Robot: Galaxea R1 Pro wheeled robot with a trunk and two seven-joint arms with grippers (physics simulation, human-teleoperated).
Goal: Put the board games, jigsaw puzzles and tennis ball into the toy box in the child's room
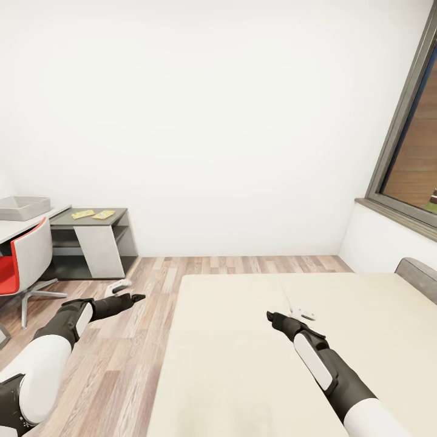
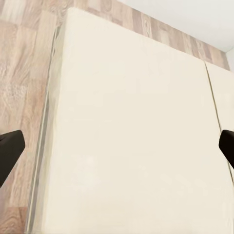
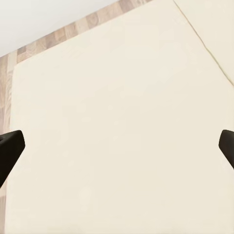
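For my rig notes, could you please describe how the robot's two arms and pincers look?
Both arms are glossy black with white shell panels and white upper segments. The left pincer and right pincer have dark, tapered fingers, with a small white part near each wrist.

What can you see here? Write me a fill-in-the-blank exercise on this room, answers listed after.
1. The light grey toy box stands on the pale ____.
2. The office chair beside the table has a ____ seat.
3. The right tool hovers over the beige ____.
4. The floor is made of ____ planks.

Missing words: table; red; bed; wood
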